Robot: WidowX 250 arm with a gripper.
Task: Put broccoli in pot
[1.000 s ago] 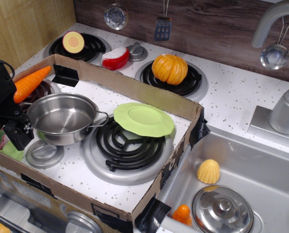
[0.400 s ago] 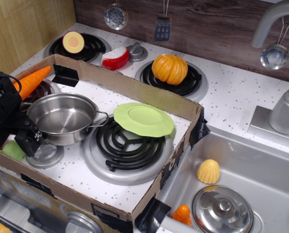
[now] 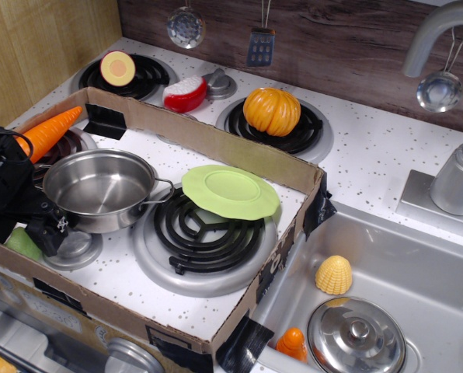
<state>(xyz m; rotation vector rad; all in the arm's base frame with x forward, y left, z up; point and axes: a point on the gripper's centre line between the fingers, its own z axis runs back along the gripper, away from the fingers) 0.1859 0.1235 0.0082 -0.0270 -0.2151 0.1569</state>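
The broccoli [image 3: 19, 243] is a small pale green lump at the far left, low behind the front wall of the cardboard box. It is partly hidden by my gripper. My black gripper [image 3: 31, 235] is down over it. One finger [image 3: 51, 233] stands to its right, beside the pot, and the jaws look open around it. The pot [image 3: 99, 186] is a shiny steel pot with loop handles. It is empty and stands just right of the gripper on the left front burner.
A cardboard box wall [image 3: 216, 144] rings the stove area. A light-green plate [image 3: 230, 191] lies on the black burner [image 3: 204, 233]. An orange carrot [image 3: 46, 132] leans at the left. A pumpkin [image 3: 272, 110] and a red-and-white toy [image 3: 185, 93] are behind. The sink [image 3: 418, 272] holds a lid [image 3: 357, 336] and corn [image 3: 334, 274].
My gripper has moved down and a little right, settling lower beside the pot and over the broccoli. The pot and the plate have not moved.
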